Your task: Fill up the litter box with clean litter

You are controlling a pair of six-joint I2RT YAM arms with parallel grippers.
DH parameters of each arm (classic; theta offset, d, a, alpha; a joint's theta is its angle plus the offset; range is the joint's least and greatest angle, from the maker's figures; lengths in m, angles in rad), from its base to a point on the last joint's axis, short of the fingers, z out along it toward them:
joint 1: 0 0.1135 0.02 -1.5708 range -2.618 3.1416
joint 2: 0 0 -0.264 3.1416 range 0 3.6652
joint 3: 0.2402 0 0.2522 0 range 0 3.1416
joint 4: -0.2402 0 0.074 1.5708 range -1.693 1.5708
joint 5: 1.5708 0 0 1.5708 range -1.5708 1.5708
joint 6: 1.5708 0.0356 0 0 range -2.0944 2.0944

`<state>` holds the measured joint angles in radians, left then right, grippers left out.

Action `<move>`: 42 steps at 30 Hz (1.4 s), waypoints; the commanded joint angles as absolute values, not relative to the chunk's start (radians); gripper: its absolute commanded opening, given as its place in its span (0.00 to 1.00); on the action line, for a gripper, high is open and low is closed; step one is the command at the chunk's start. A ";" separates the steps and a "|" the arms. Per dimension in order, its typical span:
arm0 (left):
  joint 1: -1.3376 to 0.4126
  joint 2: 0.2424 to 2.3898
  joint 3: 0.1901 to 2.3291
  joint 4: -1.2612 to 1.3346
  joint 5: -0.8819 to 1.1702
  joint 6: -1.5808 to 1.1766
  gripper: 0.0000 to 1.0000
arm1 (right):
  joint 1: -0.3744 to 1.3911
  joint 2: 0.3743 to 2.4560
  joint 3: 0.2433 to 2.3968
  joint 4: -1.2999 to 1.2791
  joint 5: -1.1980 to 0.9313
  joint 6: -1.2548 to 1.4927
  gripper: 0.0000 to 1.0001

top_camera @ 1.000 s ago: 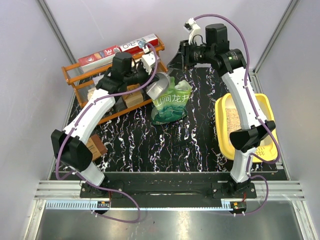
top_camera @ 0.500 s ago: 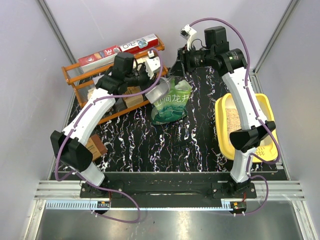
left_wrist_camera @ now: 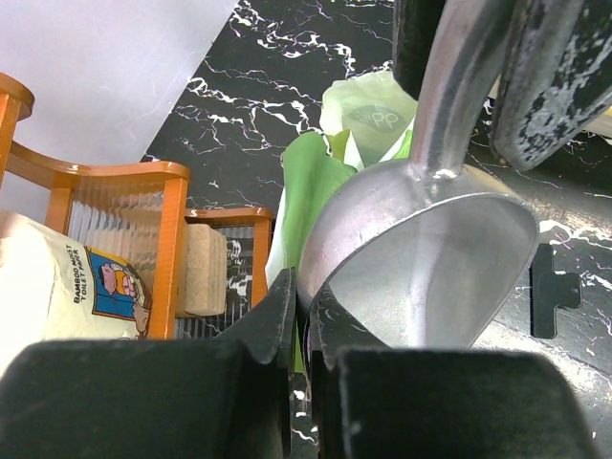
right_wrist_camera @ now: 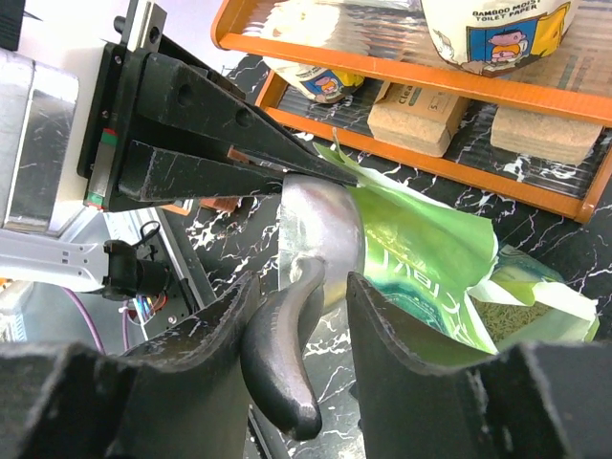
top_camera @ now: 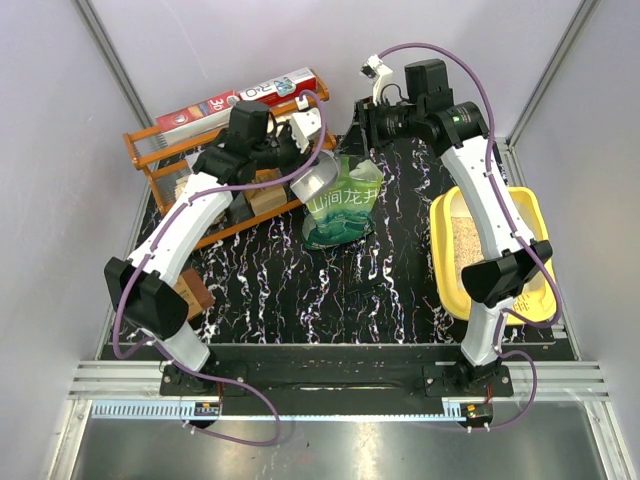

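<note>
The left pincer (left_wrist_camera: 298,311) is clenched on the thin rim of the grey scoop (left_wrist_camera: 421,258), whose bowl shows bare metal. The right pincer (right_wrist_camera: 301,287) is released, its fingers straddling the scoop's handle (a sliver of gap shows on one side). The scoop tilts at the open top of the green pouch (top_camera: 345,210), upper centre in the overhead view. At upper left stands the orange rack (top_camera: 165,160), holding toilet paper and brown packs. The litter box (top_camera: 441,255) lies on the black marbled desk (top_camera: 300,290) at the right edge, well apart from the pouch, with a patch of clean litter (top_camera: 463,240) inside.
</note>
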<state>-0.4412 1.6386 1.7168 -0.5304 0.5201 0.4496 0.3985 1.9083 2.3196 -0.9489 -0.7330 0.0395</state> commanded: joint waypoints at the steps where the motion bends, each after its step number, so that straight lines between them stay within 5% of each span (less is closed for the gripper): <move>1: -0.448 1.618 1.761 -0.471 0.535 0.433 0.00 | 0.400 1.870 2.333 -0.902 -0.697 0.063 0.46; 9: -0.451 1.621 1.761 -0.471 0.545 0.433 0.00 | 0.402 1.882 2.339 -0.900 -0.680 0.040 0.35; 14: -0.451 1.623 1.763 -0.471 0.557 0.417 0.00 | 0.402 1.875 2.345 -0.891 -0.626 0.006 0.00; 17: -0.449 1.617 1.758 -0.462 0.557 0.399 0.00 | 0.402 1.876 2.364 -0.884 -0.581 0.005 0.00; 18: -0.448 1.615 1.756 -0.463 0.560 0.394 0.04 | 0.397 1.875 2.371 -0.881 -0.574 0.006 0.00; 20: -0.436 1.602 1.747 -0.463 0.578 0.365 0.42 | 0.387 1.871 2.407 -0.881 -0.558 -0.027 0.00; 23: -0.404 1.566 1.714 -0.463 0.643 0.328 0.66 | 0.356 1.845 2.431 -0.841 -0.496 -0.043 0.00; 27: -0.383 1.526 1.655 -0.465 0.664 0.325 0.77 | 0.315 1.804 2.419 -0.793 -0.443 -0.057 0.00; 42: -0.383 1.753 1.851 -0.524 0.678 0.406 0.81 | 0.227 1.735 2.366 -0.848 -0.442 -0.124 0.00</move>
<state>-0.3836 1.6859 1.7321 -0.5121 0.6155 0.3683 0.2367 1.8034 2.3741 -0.8810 -0.4263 -0.0631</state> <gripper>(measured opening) 0.809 0.321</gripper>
